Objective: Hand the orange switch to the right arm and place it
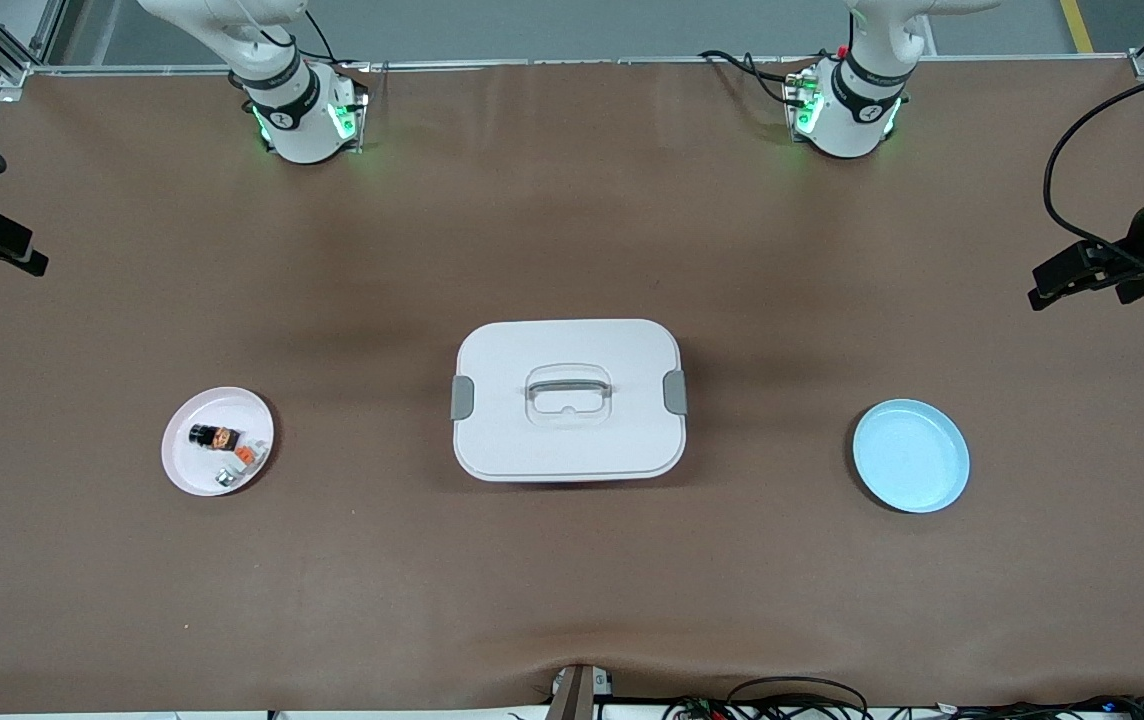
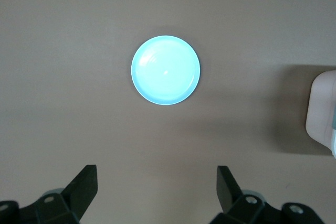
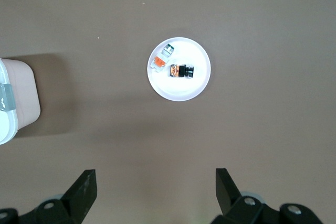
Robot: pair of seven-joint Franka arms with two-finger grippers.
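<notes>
The brown table (image 1: 572,560) is carrying three things in a row. A white lidded box (image 1: 569,400) is sitting at its middle. A blue plate (image 1: 911,455) is lying empty toward the left arm's end, and a white plate (image 1: 182,465) toward the right arm's end.

The left end effector (image 2: 157,192) is hanging high over the blue plate, its fingers spread wide and gripping nothing. The right end effector (image 3: 156,195) is hanging high over the white plate, likewise spread and empty.

The black and orange switch (image 1: 213,437) is lying on its side on the white plate. Just beside it, nearer the front camera, a grey-white part (image 1: 248,456) with an orange piece is resting, with a small clear piece (image 1: 225,478) close by.

The switch is looking light, rigid and hard-shelled, so it is probably taking a firm pinch without harm, though its smooth casing may be slipping or rolling. Gripping across the black body's two long flanks seems best, leaving one end jutting out for the second end effector to pinch at the hand-over. The neighbouring part is crowding one side, so the fingers are needing a careful line.
</notes>
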